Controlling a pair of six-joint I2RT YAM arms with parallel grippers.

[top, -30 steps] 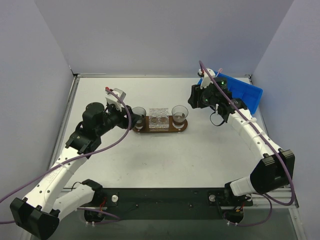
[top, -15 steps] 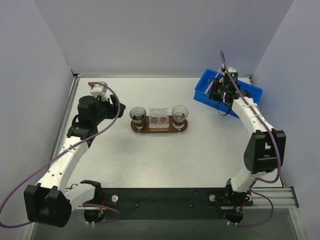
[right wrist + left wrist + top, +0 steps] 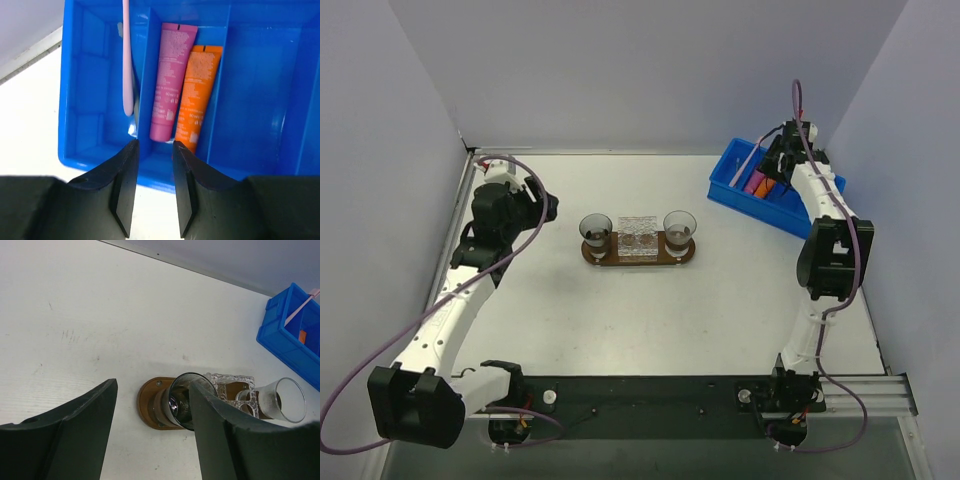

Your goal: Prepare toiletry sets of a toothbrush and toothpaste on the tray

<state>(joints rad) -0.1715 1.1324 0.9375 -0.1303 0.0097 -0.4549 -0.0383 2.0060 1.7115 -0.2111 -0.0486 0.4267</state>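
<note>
The dark-brown tray [image 3: 638, 263] lies mid-table; its left end shows in the left wrist view [image 3: 148, 402]. The pale-pink toothbrush [image 3: 126, 60] leans in the blue bin's left compartment and also shows in the top view [image 3: 747, 164]. The magenta toothpaste [image 3: 169, 85] and orange toothpaste [image 3: 198, 95] lie side by side in the middle compartment. My right gripper [image 3: 154, 146] hovers over the bin's near wall, jaws a little apart and empty. My left gripper [image 3: 152, 386] is open and empty, well left of the tray [image 3: 538, 198].
The blue bin [image 3: 817, 186] sits at the back right corner. Two glass cups [image 3: 596, 229] [image 3: 679, 225] stand on the tray's ends with a clear textured glass holder [image 3: 638, 238] between them. Grey walls close in the left, back and right.
My left gripper has drawn back left, away from the tray's left cup. My right arm has swung back and right, from beside the bin to over its compartments.
</note>
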